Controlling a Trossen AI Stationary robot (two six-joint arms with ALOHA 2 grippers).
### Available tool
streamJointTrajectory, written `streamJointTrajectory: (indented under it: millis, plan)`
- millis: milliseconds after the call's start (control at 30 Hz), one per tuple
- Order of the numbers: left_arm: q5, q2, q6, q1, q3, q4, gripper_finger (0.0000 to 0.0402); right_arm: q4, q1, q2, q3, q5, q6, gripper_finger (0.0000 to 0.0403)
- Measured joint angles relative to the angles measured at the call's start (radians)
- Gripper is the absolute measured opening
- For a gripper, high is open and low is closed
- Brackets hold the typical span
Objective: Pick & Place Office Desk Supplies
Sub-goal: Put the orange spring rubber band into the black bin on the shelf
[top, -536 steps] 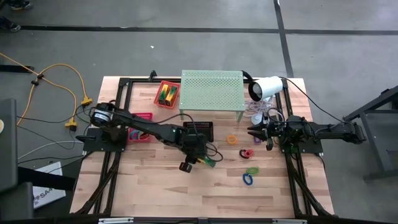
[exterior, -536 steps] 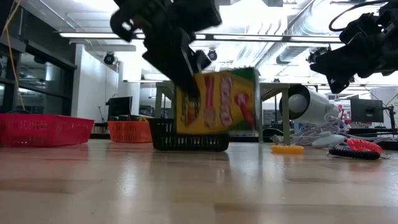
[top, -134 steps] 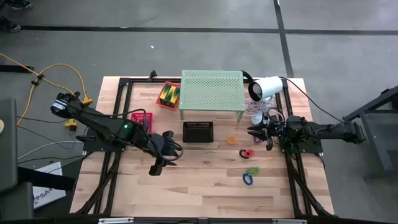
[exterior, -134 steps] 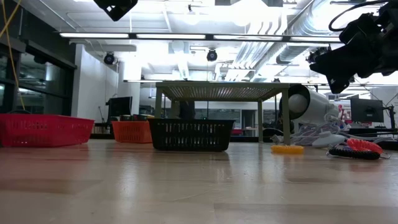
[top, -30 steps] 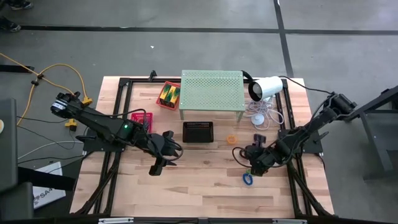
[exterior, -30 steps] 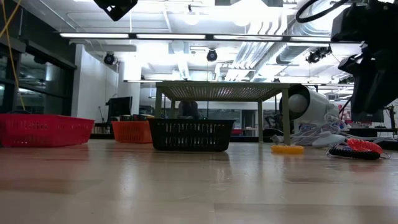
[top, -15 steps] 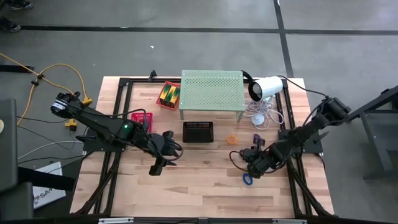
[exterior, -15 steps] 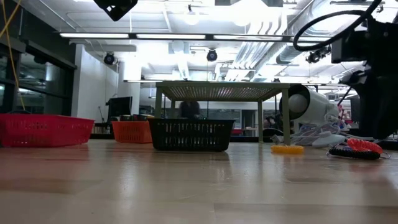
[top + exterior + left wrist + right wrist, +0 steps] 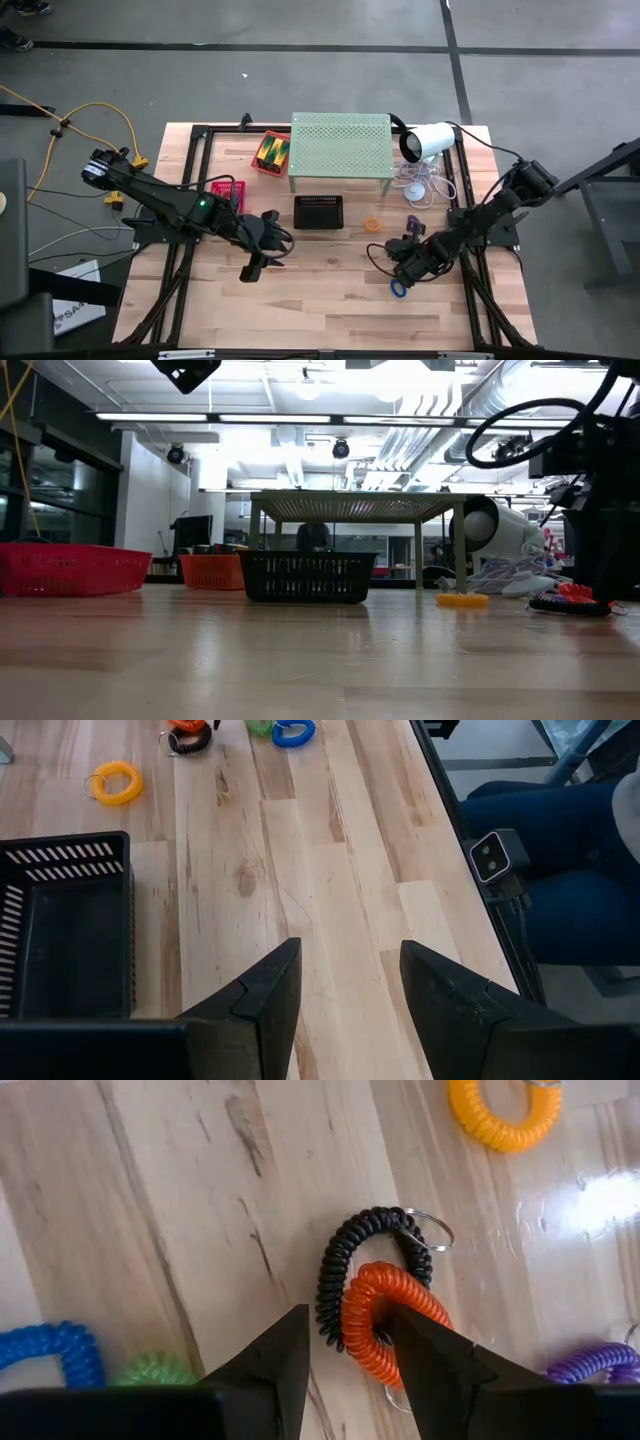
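Bare tabletop point(image 9: 320, 280) beside black basket point(image 9: 319, 212)

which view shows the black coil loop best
The right wrist view: the black coil loop lies close up, overlapped by the orange coil loop. The low view shows it edge-on, the left wrist view as an arc at the top edge; the high view hides it.

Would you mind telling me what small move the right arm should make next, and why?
Probably a short descent followed by closing. In its wrist view the right gripper is open just above the red-orange coil, which overlaps the black coil on the table. Its fingers straddle both coils' edges, so a slight shift toward the red-orange one may avoid pinching both.
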Motion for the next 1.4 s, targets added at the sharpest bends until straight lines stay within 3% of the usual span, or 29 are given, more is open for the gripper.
streamJointTrajectory:
  millis: [567, 933, 1400]
  plan:
    - [0.000, 0.000, 0.000, 0.000, 0.000, 0.000, 0.0166, -0.004, -0.039, 0.000, 0.000, 0.002, 0.011, 0.0130]
    - [0.000, 0.000, 0.000, 0.000, 0.000, 0.000, 0.0166, -0.004, -0.039, 0.000, 0.000, -0.004, 0.018, 0.0059]
    - [0.000, 0.000, 0.000, 0.000, 0.000, 0.000, 0.0166, 0.015, -0.039, 0.000, 0.000, -0.007, 0.012, 0.0054]
